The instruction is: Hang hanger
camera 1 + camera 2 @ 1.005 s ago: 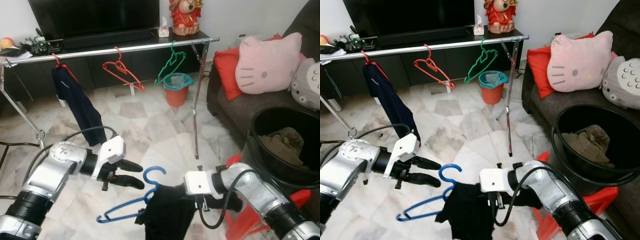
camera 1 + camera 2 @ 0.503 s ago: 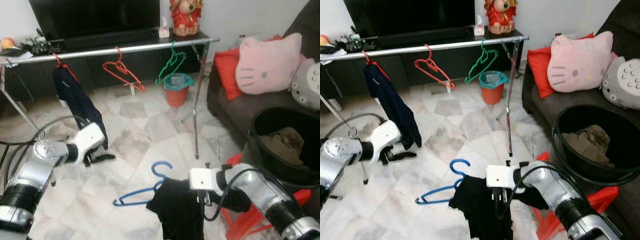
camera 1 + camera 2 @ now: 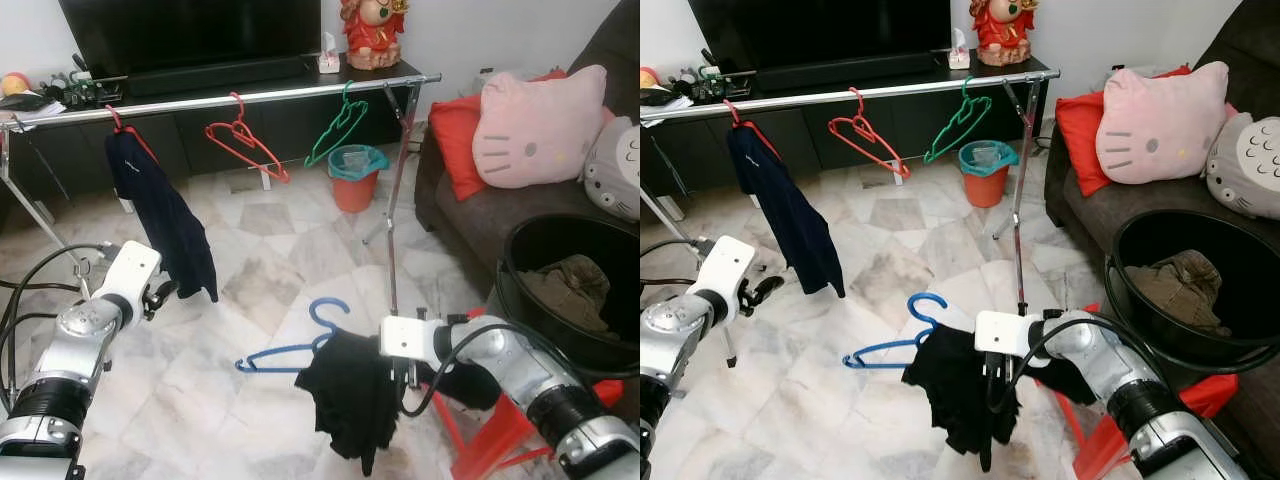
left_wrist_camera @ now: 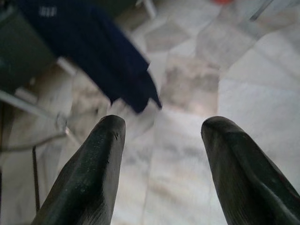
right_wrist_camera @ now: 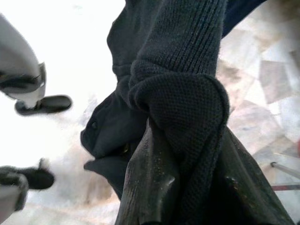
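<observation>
right pincer point(image 3: 408, 378): clenching a bunched black garment point(image 3: 347, 398) low over the marble floor point(image 3: 300, 250), knit fabric wrapping right over the fingers

blue hanger point(image 3: 292, 345): poking out of that garment, hook pointing up, bar sticking out toward the robot's left

left pincer point(image 4: 161, 154): hanging out to the left with fingers spread wide, gripping nothing, just beside the navy garment point(image 3: 160, 210)

clothes rail point(image 3: 220, 100): sitting further back, carrying the navy garment on a red hanger, a bare red hanger point(image 3: 245, 140) and a green hanger point(image 3: 338, 127)

floor point(image 3: 270, 270): marble tiles | TV cabinet point(image 3: 200, 120): dark | sofa point(image 3: 470, 215): dark, possibly brown
</observation>
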`<state>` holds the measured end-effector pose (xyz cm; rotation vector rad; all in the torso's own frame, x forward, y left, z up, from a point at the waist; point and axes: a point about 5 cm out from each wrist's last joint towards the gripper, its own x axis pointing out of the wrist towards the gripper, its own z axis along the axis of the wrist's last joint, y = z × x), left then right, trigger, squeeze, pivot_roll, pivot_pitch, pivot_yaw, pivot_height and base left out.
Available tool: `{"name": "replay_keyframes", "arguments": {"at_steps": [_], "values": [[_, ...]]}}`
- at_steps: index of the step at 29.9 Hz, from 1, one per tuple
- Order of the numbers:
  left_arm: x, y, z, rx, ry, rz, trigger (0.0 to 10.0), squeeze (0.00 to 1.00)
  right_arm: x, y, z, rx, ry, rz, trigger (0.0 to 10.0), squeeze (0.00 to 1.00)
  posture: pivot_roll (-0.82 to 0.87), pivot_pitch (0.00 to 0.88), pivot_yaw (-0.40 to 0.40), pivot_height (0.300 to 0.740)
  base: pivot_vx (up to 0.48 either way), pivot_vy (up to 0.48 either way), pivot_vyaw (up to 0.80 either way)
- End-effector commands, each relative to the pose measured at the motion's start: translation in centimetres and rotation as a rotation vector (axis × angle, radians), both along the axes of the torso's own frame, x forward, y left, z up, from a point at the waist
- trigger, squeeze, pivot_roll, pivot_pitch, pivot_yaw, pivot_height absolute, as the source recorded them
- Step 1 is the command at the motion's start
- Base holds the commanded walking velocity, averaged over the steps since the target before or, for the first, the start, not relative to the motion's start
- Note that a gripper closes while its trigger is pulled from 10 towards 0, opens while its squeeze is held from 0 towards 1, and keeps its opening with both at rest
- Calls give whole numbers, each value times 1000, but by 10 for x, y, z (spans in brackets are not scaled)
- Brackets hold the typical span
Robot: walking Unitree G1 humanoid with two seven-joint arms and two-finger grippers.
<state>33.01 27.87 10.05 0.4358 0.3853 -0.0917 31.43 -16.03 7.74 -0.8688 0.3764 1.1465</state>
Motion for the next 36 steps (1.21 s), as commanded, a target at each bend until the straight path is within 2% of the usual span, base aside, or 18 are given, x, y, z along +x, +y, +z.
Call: {"name": "replay_keyframes", "arguments": {"at_steps": [1,2,3,4,8,9,12,13,14,16,20,24,29,33,36], "values": [[-9,5,-17,-7,46,54,10000,0,14,3,22,63,-96,-22,0,0,33,0,45,740,0,0,0],[-10,4,-20,-43,53,62,10000,0,18,2,25,67,-116,-42,0,0,31,0,50,740,0,0,0],[-10,4,-20,-43,53,62,10000,0,18,2,25,67,-116,-42,0,0,31,0,50,740,0,0,0],[-13,1,-27,-101,68,72,10000,0,24,0,30,53,-151,-73,0,0,31,0,50,740,0,0,0],[-17,-3,-36,-124,98,69,10000,0,31,0,36,60,-181,-102,0,0,31,0,50,740,0,0,0],[-19,-7,-43,-168,123,73,10000,0,35,3,44,77,-207,-106,0,0,26,0,57,740,0,0,0],[-24,-23,-53,-288,157,0,10000,0,38,10,55,136,-214,-79,0,0,26,0,57,740,0,0,0],[-26,-34,-57,-335,168,-69,10000,0,40,14,62,165,-233,-75,0,0,28,0,59,740,0,0,0],[-26,-34,-57,-335,168,-69,10000,0,40,14,62,165,-233,-75,0,0,28,0,59,740,0,0,0],[-30,-54,-60,-415,159,-199,10000,0,41,24,76,246,-236,-28,0,0,25,0,61,740,0,0,0],[-31,-72,-59,-484,147,-308,10000,0,38,33,88,283,-240,49,0,0,19,0,68,740,0,0,0],[-31,-77,-58,-508,137,-336,10000,0,38,35,94,288,-248,72,0,0,16,0,73,740,0,0,0],[-31,-78,-61,-550,121,-319,10000,0,34,33,103,310,-230,118,0,0,10,0,79,740,0,0,0],[-37,-79,-66,-585,136,-333,10000,0,33,27,104,303,-216,123,0,0,4,0,79,740,0,0,0],[-39,-76,-70,-575,133,-306,10000,0,33,27,105,299,-212,128,0,0,-1,0,80,740,0,0,0]]}}
